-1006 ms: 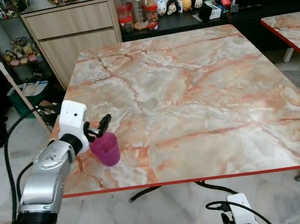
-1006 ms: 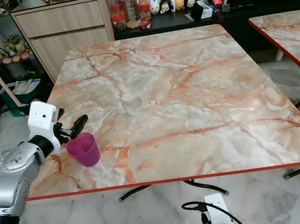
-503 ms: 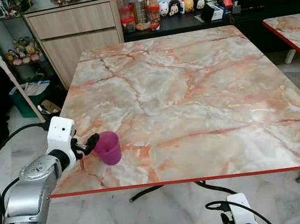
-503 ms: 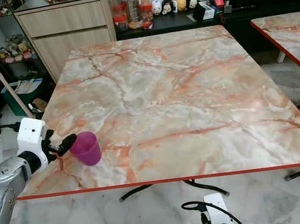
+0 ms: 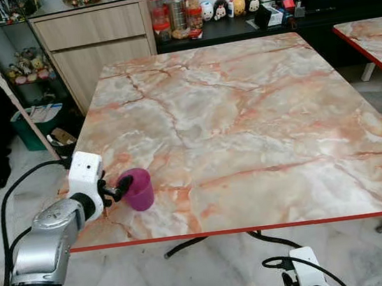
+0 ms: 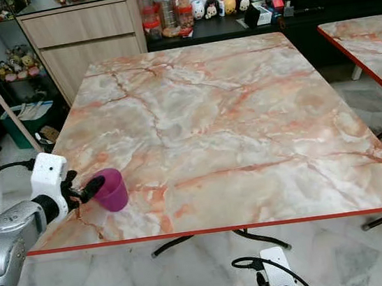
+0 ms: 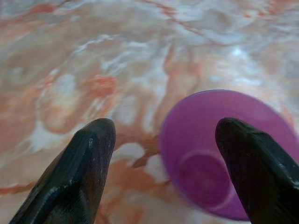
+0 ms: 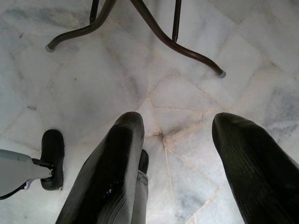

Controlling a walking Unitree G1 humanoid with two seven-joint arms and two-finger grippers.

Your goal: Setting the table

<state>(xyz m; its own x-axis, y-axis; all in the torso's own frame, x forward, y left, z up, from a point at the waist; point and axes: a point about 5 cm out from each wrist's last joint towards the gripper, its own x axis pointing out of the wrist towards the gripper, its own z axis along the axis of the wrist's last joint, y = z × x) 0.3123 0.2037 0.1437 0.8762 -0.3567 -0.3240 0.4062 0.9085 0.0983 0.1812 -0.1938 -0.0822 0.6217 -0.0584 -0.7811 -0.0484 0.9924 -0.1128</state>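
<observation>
Since half a second ago, your left gripper (image 5: pixel 121 189) has closed in on the purple cup (image 5: pixel 138 189). Its fingers (image 7: pixel 79 179) stand apart, one in front of the rim. The cup sits upright near the marble tabletop's (image 5: pixel 244 115) near-left edge. Your right gripper (image 8: pixel 175 163) hangs spread over the floor (image 8: pixel 93 88).

Left gripper (image 5: pixel 118 190) has lowered from above the purple cup (image 5: pixel 138 189) to its rim, fingers spread; cup position on table unchanged
</observation>
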